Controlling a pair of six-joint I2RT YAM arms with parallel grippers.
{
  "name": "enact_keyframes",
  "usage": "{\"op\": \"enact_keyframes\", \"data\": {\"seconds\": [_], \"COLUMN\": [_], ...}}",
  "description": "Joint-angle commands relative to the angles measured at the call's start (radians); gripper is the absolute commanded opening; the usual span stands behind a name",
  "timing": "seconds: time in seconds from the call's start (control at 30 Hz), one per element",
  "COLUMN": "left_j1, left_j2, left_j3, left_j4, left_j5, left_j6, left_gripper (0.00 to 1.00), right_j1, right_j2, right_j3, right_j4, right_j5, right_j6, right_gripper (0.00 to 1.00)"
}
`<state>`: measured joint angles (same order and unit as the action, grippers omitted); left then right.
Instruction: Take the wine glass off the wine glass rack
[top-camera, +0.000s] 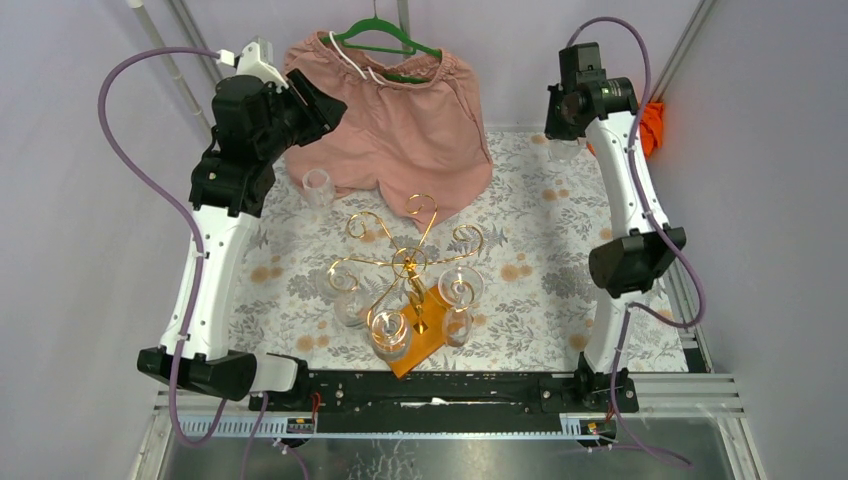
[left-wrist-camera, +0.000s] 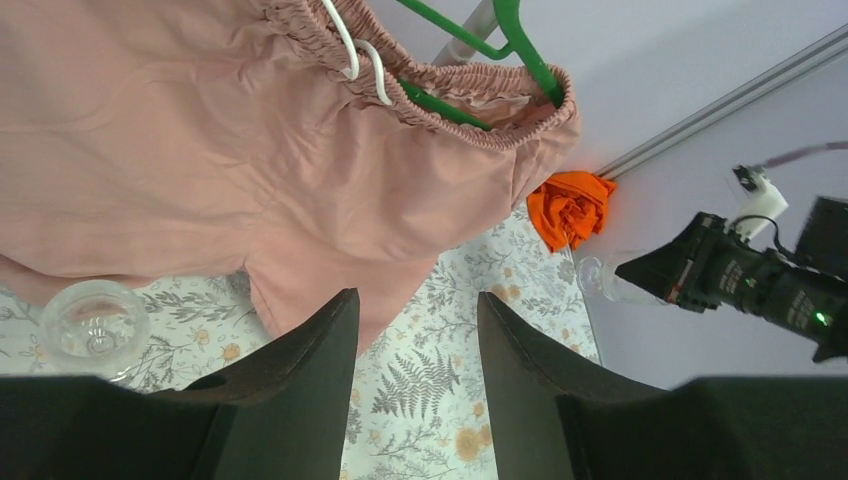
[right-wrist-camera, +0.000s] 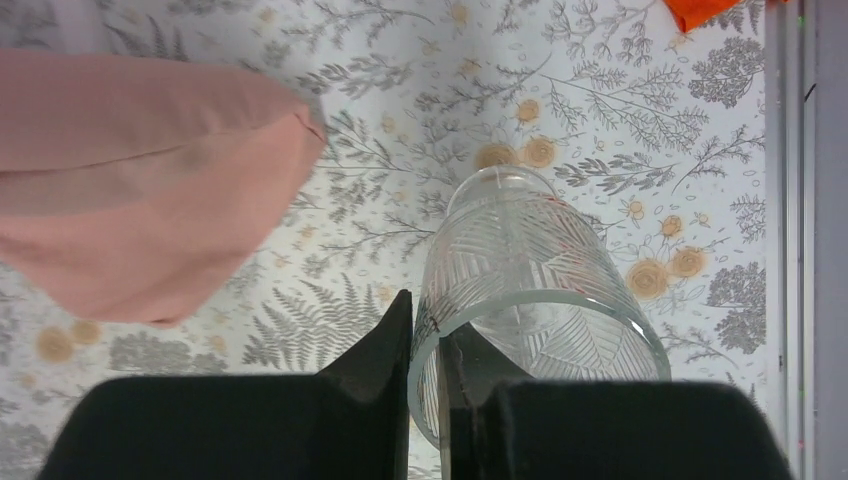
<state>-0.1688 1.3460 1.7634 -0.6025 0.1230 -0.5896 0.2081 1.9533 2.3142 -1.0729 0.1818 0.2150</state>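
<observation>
Gripped one wine glass (right-wrist-camera: 540, 260) by its rim in the right claw (right-wrist-camera: 425, 325), well apart from the wine glass rack (top-camera: 410, 262), with left claw (left-wrist-camera: 415, 310) released and empty, other glasses (top-camera: 390, 330) not yet removed.

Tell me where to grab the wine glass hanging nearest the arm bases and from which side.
Grip the bowl of that wine glass, below its scroll arm, coming from the near left. It seems to hang foot-up at the wine glass rack's outer edge, with the post behind and another glass close on its right, so that side looks freest. The left gripper stands open.
</observation>
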Motion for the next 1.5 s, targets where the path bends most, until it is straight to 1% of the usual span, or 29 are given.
{"op": "enact_keyframes", "data": {"seconds": [0.0,0.1,0.17,0.27,0.37,0.53,0.67,0.8,0.97,1.23,1.27,1.3,1.33,1.37,1.47], "left_j1": [-0.006,-0.006,-0.005,-0.006,-0.006,-0.006,-0.006,-0.006,-0.005,-0.006,-0.005,-0.006,-0.006,-0.006,-0.006], "left_j2": [-0.015,-0.019,-0.019,-0.015,-0.008,-0.003,-0.001,-0.004,-0.001,0.001,0.002,0.002,0.004,0.005,0.008], "left_j3": [-0.019,-0.028,-0.033,-0.037,-0.047,-0.065,-0.080,-0.091,-0.098,-0.097,-0.097,-0.097,-0.097,-0.098,-0.099], "left_j4": [-0.029,-0.033,-0.034,-0.032,-0.023,-0.005,0.016,0.029,0.034,0.039,0.038,0.037,0.039,0.038,0.038], "left_j5": [-0.033,-0.032,-0.031,-0.028,-0.011,0.012,0.033,0.034,0.038,0.039,0.040,0.040,0.040,0.039,0.045], "left_j6": [0.063,0.076,0.081,0.089,0.085,0.076,0.067,0.060,0.060,0.056,0.056,0.055,0.054,0.054,0.051], "left_gripper": [0.54,0.55,0.56,0.57,0.58,0.59,0.59,0.59,0.59,0.60,0.60,0.61,0.61,0.60,0.61], "right_j1": [-0.084,-0.143,-0.180,-0.202,-0.232,-0.244,-0.252,-0.253,-0.253,-0.253,-0.253,-0.253,-0.253,-0.253,-0.253], "right_j2": [0.133,0.212,0.261,0.332,0.382,0.397,0.430,0.417,0.411,0.367,0.362,0.356,0.352,0.347,0.336], "right_j3": [0.135,0.132,0.126,0.137,0.154,0.118,0.110,0.044,0.000,-0.118,-0.126,-0.135,-0.143,-0.153,-0.167], "right_j4": [-0.100,-0.109,-0.103,-0.089,-0.079,-0.039,-0.038,0.013,0.056,0.117,0.121,0.125,0.129,0.134,0.140], "right_j5": [-0.084,-0.165,-0.180,-0.244,-0.248,-0.259,-0.203,-0.188,-0.126,-0.136,-0.141,-0.148,-0.153,-0.157,-0.165], "right_j6": [-0.117,-0.153,-0.162,-0.172,-0.172,-0.174,-0.175,-0.164,-0.152,-0.124,-0.121,-0.119,-0.117,-0.113,-0.109], "right_gripper": [0.00,0.00,0.00,0.00,0.00,0.00,0.00,0.00,0.00,0.00,0.02,0.09,0.19,0.25,0.36]}}
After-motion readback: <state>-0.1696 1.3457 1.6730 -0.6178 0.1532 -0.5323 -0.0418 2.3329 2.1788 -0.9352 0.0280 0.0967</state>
